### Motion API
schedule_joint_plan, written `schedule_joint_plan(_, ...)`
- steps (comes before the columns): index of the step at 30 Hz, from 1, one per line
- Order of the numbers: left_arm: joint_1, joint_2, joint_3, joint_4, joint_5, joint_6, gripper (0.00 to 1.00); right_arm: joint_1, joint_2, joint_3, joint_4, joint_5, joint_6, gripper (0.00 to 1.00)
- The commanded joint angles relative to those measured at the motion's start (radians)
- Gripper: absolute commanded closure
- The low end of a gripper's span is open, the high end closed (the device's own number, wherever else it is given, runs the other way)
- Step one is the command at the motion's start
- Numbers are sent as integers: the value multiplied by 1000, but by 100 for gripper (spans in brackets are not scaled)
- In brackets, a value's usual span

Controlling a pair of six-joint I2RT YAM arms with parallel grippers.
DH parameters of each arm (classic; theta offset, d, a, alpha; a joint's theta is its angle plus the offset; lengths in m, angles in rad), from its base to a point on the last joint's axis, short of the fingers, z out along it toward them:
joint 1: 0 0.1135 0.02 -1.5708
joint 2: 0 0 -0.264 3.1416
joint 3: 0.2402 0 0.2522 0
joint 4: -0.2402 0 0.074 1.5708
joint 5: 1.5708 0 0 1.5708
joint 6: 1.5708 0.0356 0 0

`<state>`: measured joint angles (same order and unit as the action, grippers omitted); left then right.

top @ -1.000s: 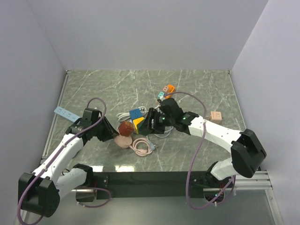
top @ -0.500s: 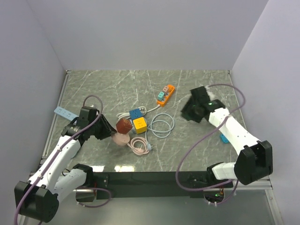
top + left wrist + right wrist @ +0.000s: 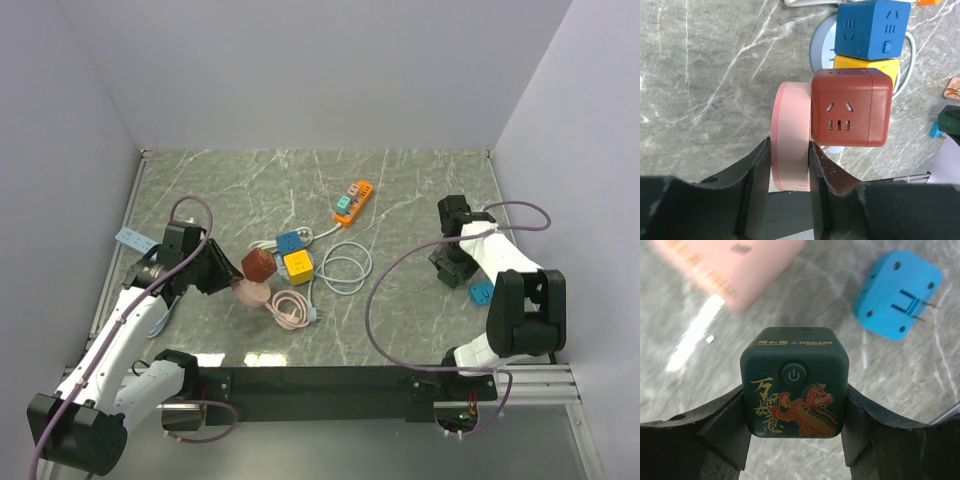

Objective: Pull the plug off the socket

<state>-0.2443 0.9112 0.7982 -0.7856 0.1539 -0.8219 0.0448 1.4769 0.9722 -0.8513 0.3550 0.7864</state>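
A pink round socket [image 3: 790, 135] sits flush against the side of a red cube plug [image 3: 852, 107]. My left gripper [image 3: 789, 165] is shut on the socket's flat faces. From above, the socket [image 3: 250, 293] and red plug [image 3: 258, 265] are left of centre, just off the left gripper [image 3: 228, 282]. My right gripper [image 3: 795, 400] is shut on a dark green cube socket [image 3: 795, 382] with a dragon print and a power button. It hangs over the table near the right edge, where the right gripper [image 3: 447, 268] shows from above.
A blue cube [image 3: 291, 242] and a yellow cube [image 3: 298, 266] sit beside the red plug, with a white cable coil [image 3: 345, 270] and a pink cable coil [image 3: 292, 310]. An orange strip [image 3: 353, 200] lies behind. A loose blue plug [image 3: 897, 292] and a pink block [image 3: 735, 265] lie under the right gripper.
The right arm has swung from the cluster in the middle to the right edge, carrying the dark green cube. The left gripper has drawn back slightly left with the pink socket and red plug.
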Motion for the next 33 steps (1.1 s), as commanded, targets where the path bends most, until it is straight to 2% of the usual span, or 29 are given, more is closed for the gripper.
schedule_joint_plan(1,10,-31,41,48,15,9,99,-66,54,8,32,41,-13,100)
schedule_joint_plan(11,14,-17,36,60,30,9,99,-174,220,218,38,26,-29,100)
schedule_joint_plan(14,14,-14,32,65,38,10,99,-177,244,264,21,-2,-35,85)
schedule_joint_plan(15,14,-14,30,66,41,12,99,-177,237,264,23,-20,-41,66)
schedule_joint_plan(17,14,-15,26,75,65,18,99,-177,192,252,32,-47,-50,50)
schedule_joint_plan(18,16,-18,15,83,75,20,99,-175,172,238,28,-53,-53,39)
schedule_joint_plan(21,14,-20,-5,101,108,35,99,-175,65,200,14,-68,-68,24)
schedule_joint_plan(23,14,-18,-28,112,136,44,99,-175,-7,188,-14,-62,-75,19)
schedule_joint_plan(24,16,-15,-36,126,148,49,99,-175,-47,184,-23,-60,-75,11)
schedule_joint_plan(28,14,0,-71,150,174,67,99,-169,-134,175,-51,-140,-91,9)
schedule_joint_plan(30,14,5,-86,163,196,78,99,-140,-191,143,7,-287,-146,10)
schedule_joint_plan(31,14,8,-91,172,208,81,99,-76,-242,135,21,-318,-159,10)
schedule_joint_plan(32,14,9,-100,190,216,84,99,-50,-266,116,65,-418,-189,9)
schedule_joint_plan(33,14,9,-106,198,232,86,99,55,-303,99,96,-477,-199,9)
